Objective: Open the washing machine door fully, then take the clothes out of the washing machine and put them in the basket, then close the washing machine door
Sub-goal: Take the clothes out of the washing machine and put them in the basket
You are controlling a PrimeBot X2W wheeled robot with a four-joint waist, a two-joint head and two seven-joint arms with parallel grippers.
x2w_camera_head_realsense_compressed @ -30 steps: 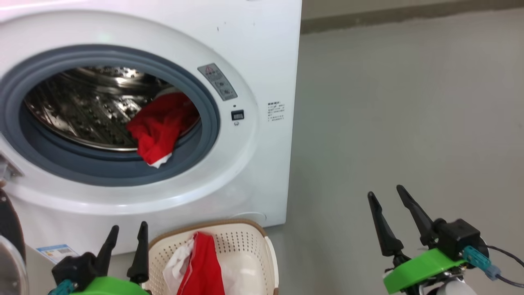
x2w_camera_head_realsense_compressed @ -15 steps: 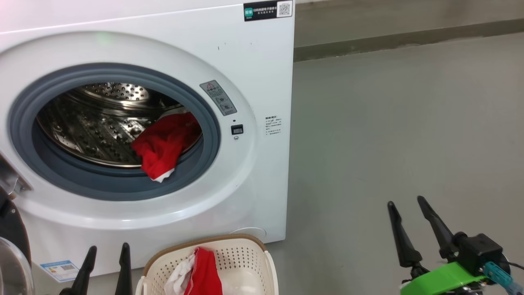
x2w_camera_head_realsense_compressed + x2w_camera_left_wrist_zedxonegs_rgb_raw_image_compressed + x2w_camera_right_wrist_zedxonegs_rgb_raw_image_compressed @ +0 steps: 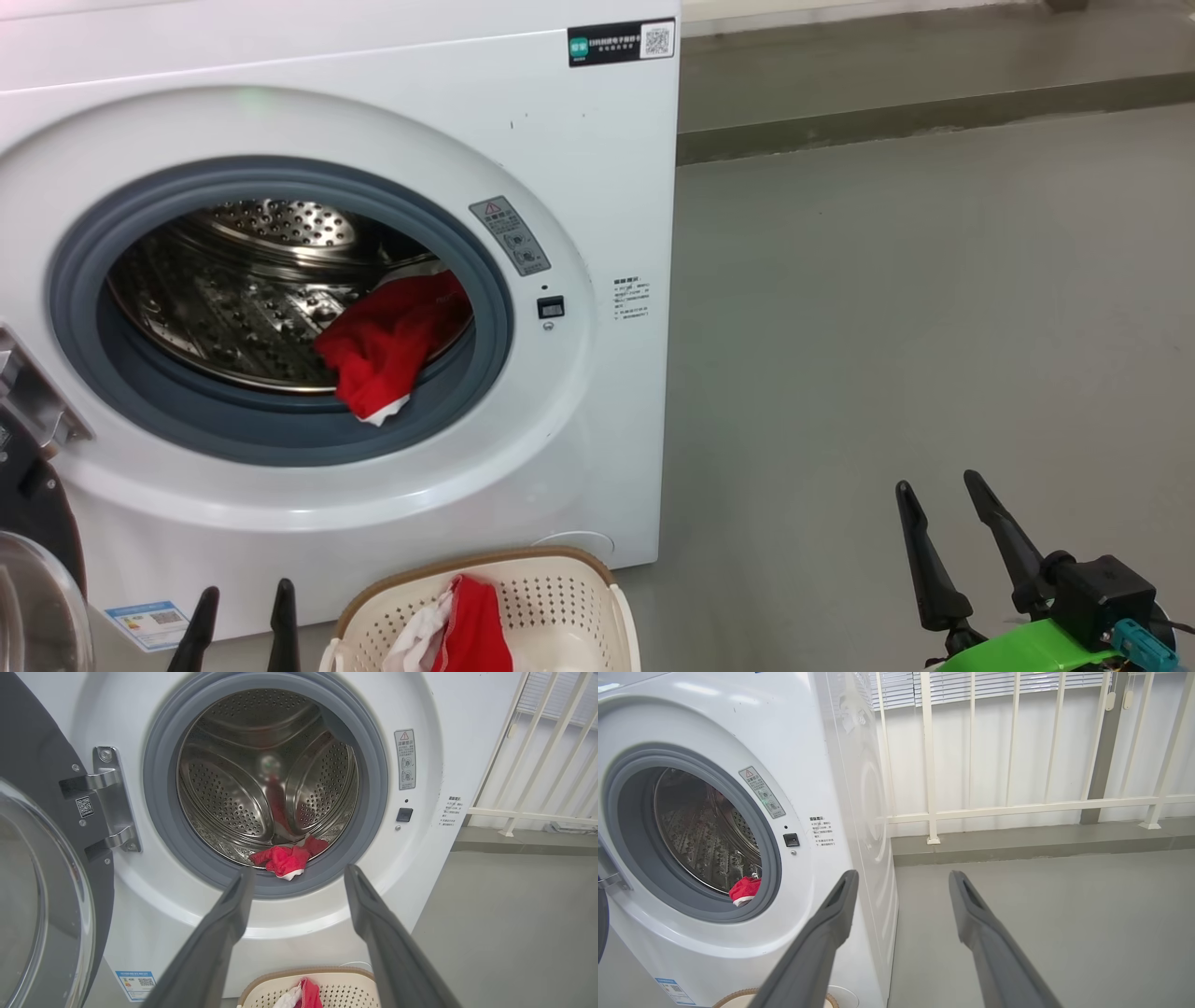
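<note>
The white washing machine [image 3: 579,168] stands with its door [image 3: 33,560] swung open at the far left. A red garment with a white edge [image 3: 387,345] lies at the drum's front lip [image 3: 285,861]. The cream basket [image 3: 569,597] on the floor below the opening holds red and white clothes [image 3: 462,630]. My left gripper [image 3: 243,602] is open and empty at the bottom left, beside the basket, its fingers framing the drum mouth in the left wrist view [image 3: 296,882]. My right gripper [image 3: 938,495] is open and empty over bare floor at the lower right [image 3: 901,886].
Grey floor [image 3: 887,327] stretches to the right of the machine. A low grey kerb [image 3: 934,112] and white railing [image 3: 1017,807] run behind it. The open door's black rim and glass bowl [image 3: 42,896] stand close to my left arm.
The head camera has tilted up, so the machine and basket sit lower in view. Both grippers have sunk toward the bottom edge and stay open. The clothes have not moved.
</note>
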